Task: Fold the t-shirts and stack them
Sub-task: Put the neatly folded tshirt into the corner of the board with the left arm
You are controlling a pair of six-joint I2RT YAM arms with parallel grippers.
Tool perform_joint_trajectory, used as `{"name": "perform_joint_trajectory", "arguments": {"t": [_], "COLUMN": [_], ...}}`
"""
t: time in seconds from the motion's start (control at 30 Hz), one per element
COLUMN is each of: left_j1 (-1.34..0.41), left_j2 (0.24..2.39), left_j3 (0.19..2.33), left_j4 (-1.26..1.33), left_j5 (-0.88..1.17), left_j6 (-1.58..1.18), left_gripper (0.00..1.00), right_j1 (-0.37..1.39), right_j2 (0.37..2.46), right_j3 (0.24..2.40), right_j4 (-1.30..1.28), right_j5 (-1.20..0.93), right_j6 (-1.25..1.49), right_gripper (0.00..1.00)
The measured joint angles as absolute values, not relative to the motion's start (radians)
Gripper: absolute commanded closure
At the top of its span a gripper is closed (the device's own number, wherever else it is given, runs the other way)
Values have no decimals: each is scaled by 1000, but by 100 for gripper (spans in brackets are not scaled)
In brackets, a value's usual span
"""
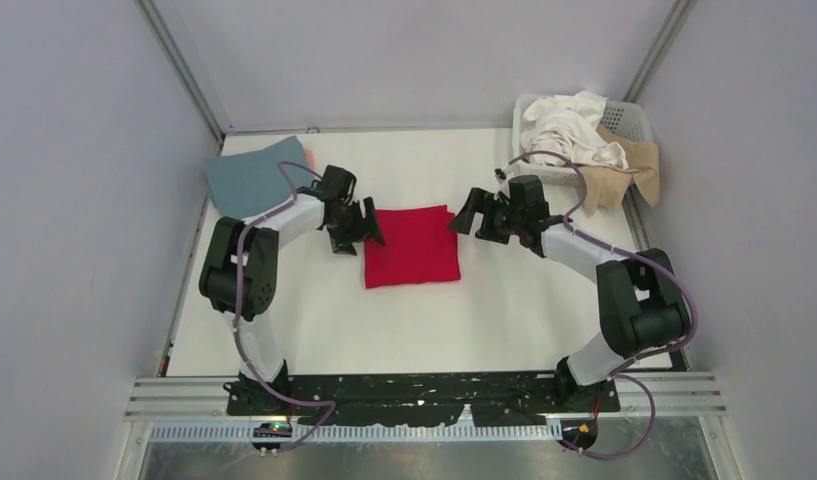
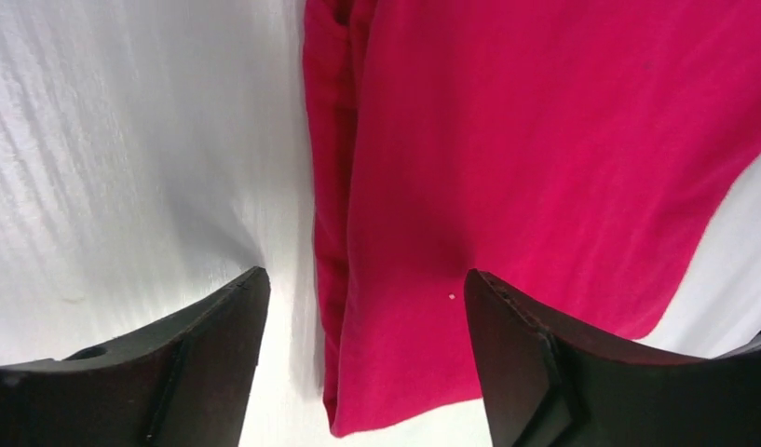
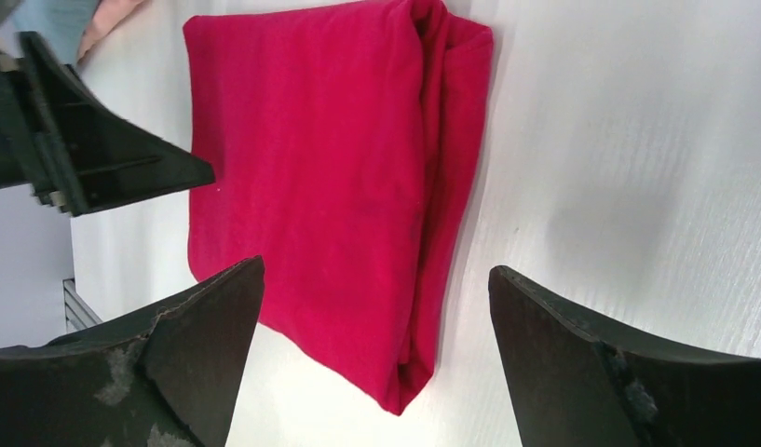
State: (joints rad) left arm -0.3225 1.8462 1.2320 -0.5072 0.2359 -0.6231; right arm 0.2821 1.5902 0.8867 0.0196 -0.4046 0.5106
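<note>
A bright red t-shirt lies folded into a rectangle at the table's middle. It also shows in the left wrist view and in the right wrist view. My left gripper is open and empty at the shirt's left edge. My right gripper is open and empty at the shirt's far right corner. A folded teal-blue t-shirt lies at the back left on a salmon pink one. White and tan shirts lie heaped in the basket.
The white slotted plastic basket stands at the back right corner. Grey walls close in the table on the left, back and right. The left gripper's fingers show in the right wrist view.
</note>
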Motion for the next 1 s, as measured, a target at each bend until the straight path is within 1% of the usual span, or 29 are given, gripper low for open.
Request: {"name": "perform_joint_trajectory", "arguments": {"t": [0.13,0.23,0.3,0.33,0.4,0.43,0.47,0.67,0.83,1.0], "left_j1": [-330,-337,-344,-351,-367,-376,-386,-443,-476,-471], "left_j2": [1885,1901,1912,1921,1941,1950,1961,2024,2025,2024], "left_j3": [1242,1256,1263,1271,1290,1297,1308,1424,1495,1597], "left_j4": [-503,-501,-498,-498,-497,-496,-498,-566,-651,-723], "left_j5": [245,244,244,245,247,246,244,168,-56,-295], "left_j6": [-647,-667,-678,-685,-695,-698,-704,-689,-621,-513], "left_gripper": [33,43,53,60,79,95,100,100,100,100], "right_j1": [282,282,282,282,282,282,282,281,279,279], "right_j2": [1533,1483,1463,1455,1448,1447,1447,1446,1423,1371], "right_j3": [869,863,861,859,856,854,851,837,831,790], "right_j4": [18,18,19,18,18,18,17,11,6,50], "right_j5": [-395,-375,-363,-356,-345,-339,-336,-318,-288,-249], "right_j6": [510,505,501,500,498,498,496,483,459,431], "right_gripper": [5,5,5,5,5,5,5,5,5,5]}}
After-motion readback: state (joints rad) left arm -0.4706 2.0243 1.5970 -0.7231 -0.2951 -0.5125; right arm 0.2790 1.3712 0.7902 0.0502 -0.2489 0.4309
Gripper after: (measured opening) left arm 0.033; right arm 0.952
